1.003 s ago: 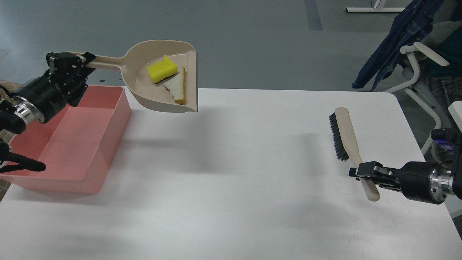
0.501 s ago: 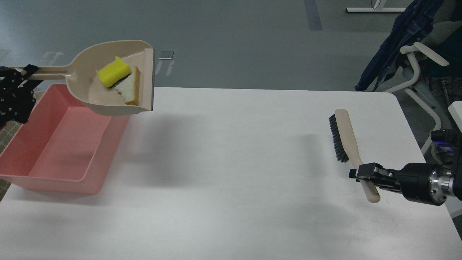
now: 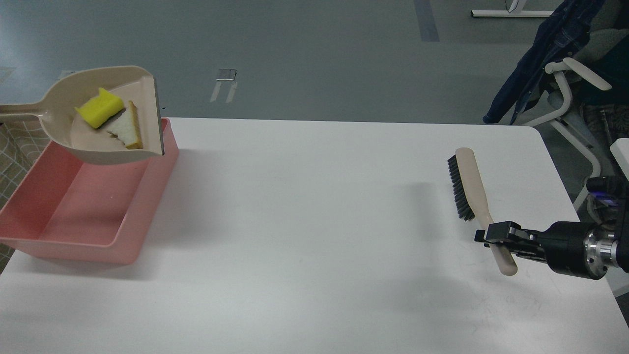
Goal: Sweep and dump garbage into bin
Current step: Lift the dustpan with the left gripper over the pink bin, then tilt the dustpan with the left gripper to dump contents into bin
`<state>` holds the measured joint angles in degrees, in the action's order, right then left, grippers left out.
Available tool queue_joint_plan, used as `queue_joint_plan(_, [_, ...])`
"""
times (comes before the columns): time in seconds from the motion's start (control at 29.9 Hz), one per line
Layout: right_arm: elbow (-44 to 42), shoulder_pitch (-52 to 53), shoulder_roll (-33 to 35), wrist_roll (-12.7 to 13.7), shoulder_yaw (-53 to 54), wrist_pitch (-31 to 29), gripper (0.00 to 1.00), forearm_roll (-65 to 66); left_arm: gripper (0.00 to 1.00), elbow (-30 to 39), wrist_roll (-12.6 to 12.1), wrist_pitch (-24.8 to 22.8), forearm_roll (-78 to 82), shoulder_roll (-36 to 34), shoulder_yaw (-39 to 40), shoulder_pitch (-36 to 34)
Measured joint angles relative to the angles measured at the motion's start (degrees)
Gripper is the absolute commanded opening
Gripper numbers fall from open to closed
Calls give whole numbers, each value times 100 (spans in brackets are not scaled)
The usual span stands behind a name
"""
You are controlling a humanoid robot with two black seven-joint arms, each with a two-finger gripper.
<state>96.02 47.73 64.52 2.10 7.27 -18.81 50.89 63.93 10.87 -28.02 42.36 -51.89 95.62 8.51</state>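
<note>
- Garbage sits in the dustpan (image 3: 105,142): a yellow sponge piece (image 3: 100,111) and a white bread wedge (image 3: 126,132) with a tan crust, touching each other, the bread on the side nearer the pan's open lip.
- I see the dustpan held in the air above the far end of the pink bin (image 3: 73,211), its lip over the bin's far right corner and its handle running off the frame's left edge.
- My left gripper is outside the frame, so I can't report whether its fingers are spread or pressed together.
- Nothing shows on the visible part of the bin's floor; the bin stands on the white table (image 3: 314,255), at its left edge.
- Well to the right of the bin, a brush (image 3: 469,189) is held above the table, black bristles facing the bin, beige handle pointing toward me.
- My right gripper (image 3: 493,234) pinches the brush's handle near its end, fingers pressed on either side of it.
- Beyond the table, far right of the bin, I see a chair (image 3: 570,93) with a dark blue jacket (image 3: 540,54) draped over it.
</note>
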Motion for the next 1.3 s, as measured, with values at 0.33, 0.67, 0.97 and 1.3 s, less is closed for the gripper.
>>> queue_joint_plan(0.33, [2,-5,-9,0,-10,7,0,0,0,-3,488,1,672,-242,65,244])
queue_joint_plan(0.67, [-2,-36,-10,1,-11,10,0,0,0,14,563,2,1574,-270,474,248])
queue_joint_plan(0.97, [13,-108,-21,1,-9,42,0,0,0,33,625,2,2033,-392,642,248])
queue_joint_plan(1.3, [14,-114,-116,1,19,44,0,0,0,26,644,2,2459,-604,651,262])
